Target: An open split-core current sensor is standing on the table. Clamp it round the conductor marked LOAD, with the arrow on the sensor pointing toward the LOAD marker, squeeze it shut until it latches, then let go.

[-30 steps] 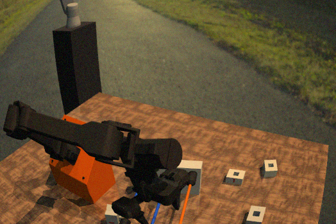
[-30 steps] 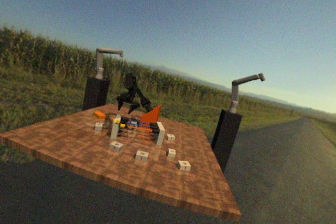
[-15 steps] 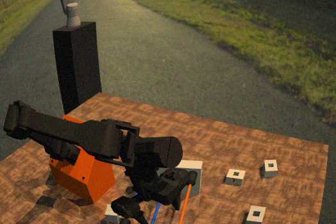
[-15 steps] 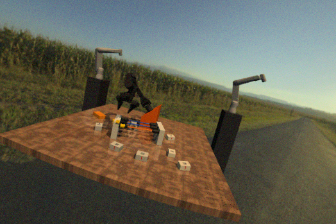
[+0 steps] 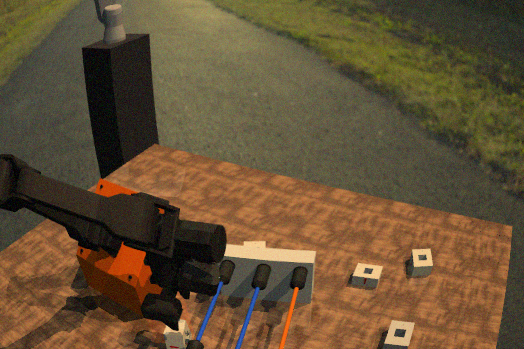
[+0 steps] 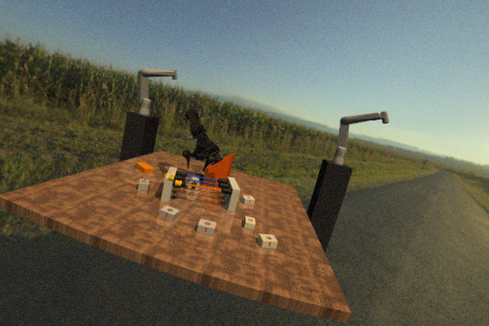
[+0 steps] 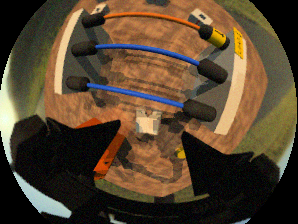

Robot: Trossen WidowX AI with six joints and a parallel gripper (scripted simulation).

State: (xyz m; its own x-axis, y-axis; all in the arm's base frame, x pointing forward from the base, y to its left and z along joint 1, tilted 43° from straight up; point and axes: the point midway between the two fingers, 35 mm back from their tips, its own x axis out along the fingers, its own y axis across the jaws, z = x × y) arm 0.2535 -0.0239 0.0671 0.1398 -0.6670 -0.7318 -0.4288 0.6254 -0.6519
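Note:
The white sensor (image 5: 176,336) (image 7: 147,123) stands on the table beside the nearer blue conductor. Its halves and arrow are too small to read surely. My gripper (image 5: 196,305) (image 6: 197,167) (image 7: 151,129) is open and empty above it; in the wrist view the sensor shows between the fingertips, farther down. The orange conductor (image 5: 290,315) (image 6: 205,187) (image 7: 150,16) carries a yellow band (image 7: 218,37) at one end, beside a yellow label (image 7: 239,43) with lettering too blurred to read. Two blue conductors (image 7: 125,46) (image 7: 135,93) run alongside, the nearer one close to the sensor.
Two upright end blocks (image 6: 168,187) (image 6: 234,196) hold the conductors. An orange wedge-shaped block (image 6: 222,166) stands beside the arm. Several small white blocks with square holes lie around, one (image 5: 366,275) right of the end block. A flat orange block (image 6: 145,167) lies at the back left.

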